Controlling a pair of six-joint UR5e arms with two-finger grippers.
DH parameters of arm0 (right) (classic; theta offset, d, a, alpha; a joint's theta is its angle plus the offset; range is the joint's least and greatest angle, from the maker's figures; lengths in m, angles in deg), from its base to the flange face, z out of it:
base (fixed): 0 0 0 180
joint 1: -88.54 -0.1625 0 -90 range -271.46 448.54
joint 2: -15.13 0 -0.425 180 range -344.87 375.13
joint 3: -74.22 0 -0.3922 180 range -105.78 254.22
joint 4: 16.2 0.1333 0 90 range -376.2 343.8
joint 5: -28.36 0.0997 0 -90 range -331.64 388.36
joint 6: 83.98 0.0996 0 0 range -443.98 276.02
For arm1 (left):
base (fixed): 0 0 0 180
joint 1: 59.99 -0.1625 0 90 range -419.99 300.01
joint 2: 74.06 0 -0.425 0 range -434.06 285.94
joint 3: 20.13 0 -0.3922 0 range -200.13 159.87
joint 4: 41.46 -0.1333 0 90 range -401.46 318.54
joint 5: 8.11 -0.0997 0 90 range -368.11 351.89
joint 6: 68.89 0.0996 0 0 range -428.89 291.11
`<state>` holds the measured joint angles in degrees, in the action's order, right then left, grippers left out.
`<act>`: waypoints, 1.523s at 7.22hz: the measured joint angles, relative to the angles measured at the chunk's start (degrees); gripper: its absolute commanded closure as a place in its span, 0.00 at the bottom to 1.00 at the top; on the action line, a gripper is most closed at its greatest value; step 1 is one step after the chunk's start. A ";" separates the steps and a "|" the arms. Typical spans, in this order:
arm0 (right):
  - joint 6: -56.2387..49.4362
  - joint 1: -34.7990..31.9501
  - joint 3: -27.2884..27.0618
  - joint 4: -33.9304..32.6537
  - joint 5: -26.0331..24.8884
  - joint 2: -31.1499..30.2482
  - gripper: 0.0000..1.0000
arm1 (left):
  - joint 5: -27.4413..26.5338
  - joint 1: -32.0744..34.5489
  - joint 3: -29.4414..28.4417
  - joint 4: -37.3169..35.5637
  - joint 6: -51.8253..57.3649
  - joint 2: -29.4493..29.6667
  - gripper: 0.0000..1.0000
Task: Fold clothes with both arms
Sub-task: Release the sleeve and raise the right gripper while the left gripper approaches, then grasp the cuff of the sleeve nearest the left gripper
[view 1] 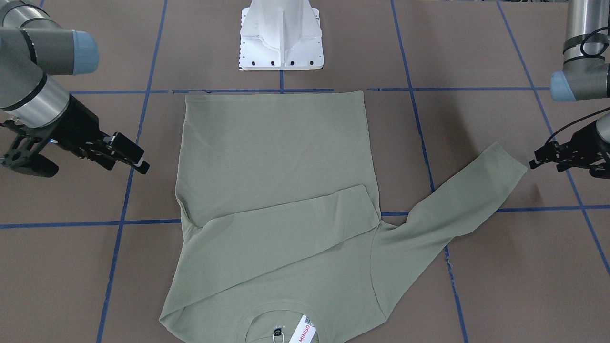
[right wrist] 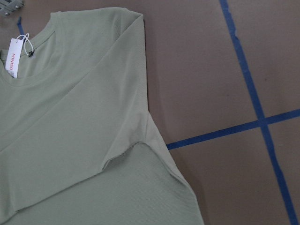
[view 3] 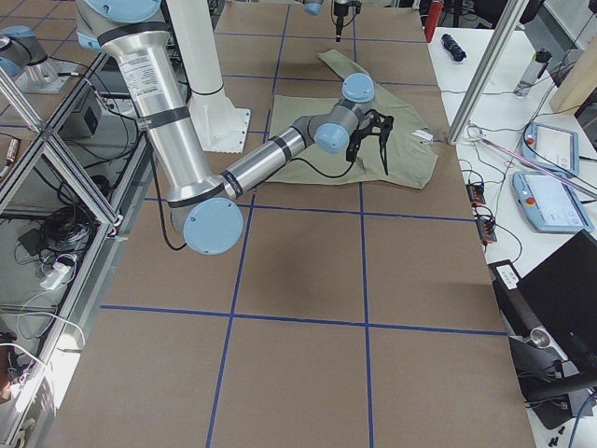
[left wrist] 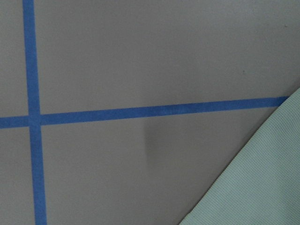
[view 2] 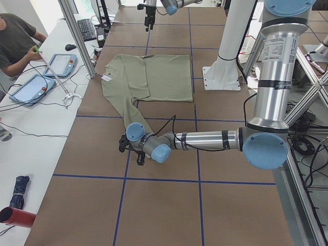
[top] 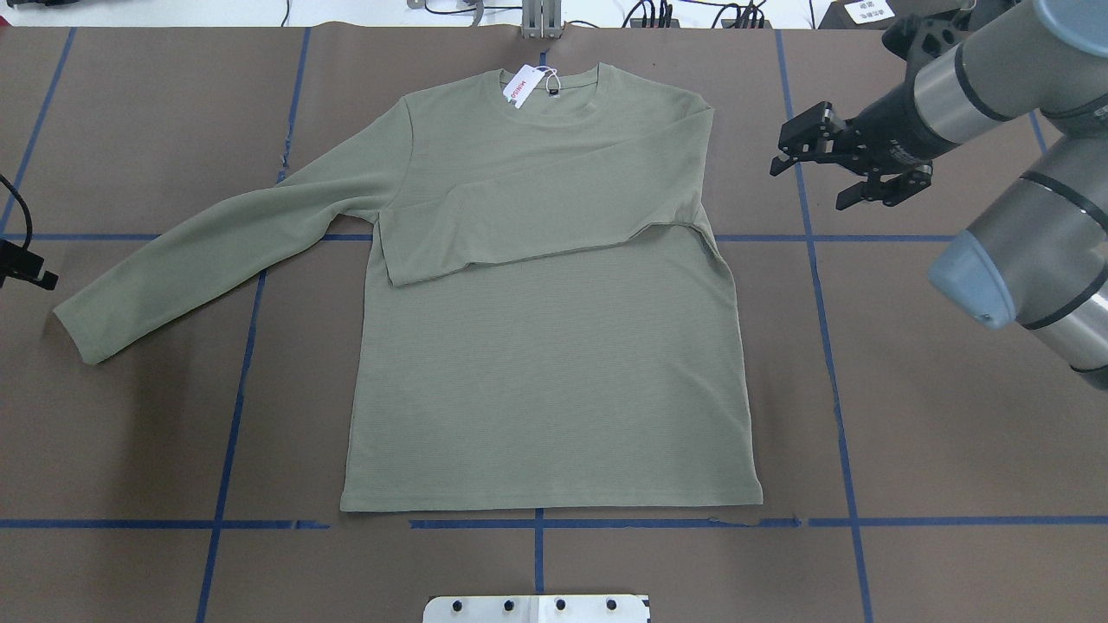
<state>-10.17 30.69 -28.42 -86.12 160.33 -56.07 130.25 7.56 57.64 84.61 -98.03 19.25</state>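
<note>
Green shirt near right end effector

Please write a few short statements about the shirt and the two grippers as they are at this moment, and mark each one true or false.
1. One sleeve lies folded across the chest of the shirt. True.
2. The other sleeve is folded in as well. False: it lies stretched out on the table, its cuff near the left gripper.
3. The right gripper is shut on the shirt. False: it is open, beside the shirt, holding nothing.
4. A white hang tag sits at the collar. True.
</note>
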 measured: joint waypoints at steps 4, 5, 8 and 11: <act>-2.67 -0.93 -0.23 0.29 0.91 -1.83 0.00 | 0.02 -3.92 -0.76 0.03 0.02 0.10 0.34; -2.70 -0.95 -0.25 0.30 0.95 -1.82 0.00 | -0.05 -4.29 -1.11 0.08 0.15 0.11 0.40; -2.71 -0.93 -0.30 0.30 1.03 -1.70 0.00 | -0.10 -4.55 -1.47 0.21 0.32 0.14 1.00; -2.71 -0.98 -0.36 0.30 1.06 -1.71 0.00 | 0.22 -4.51 0.17 0.05 0.31 0.70 1.00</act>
<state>-12.88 29.71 -28.78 -85.81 161.39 -57.77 130.47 3.05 57.81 84.66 -97.72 19.95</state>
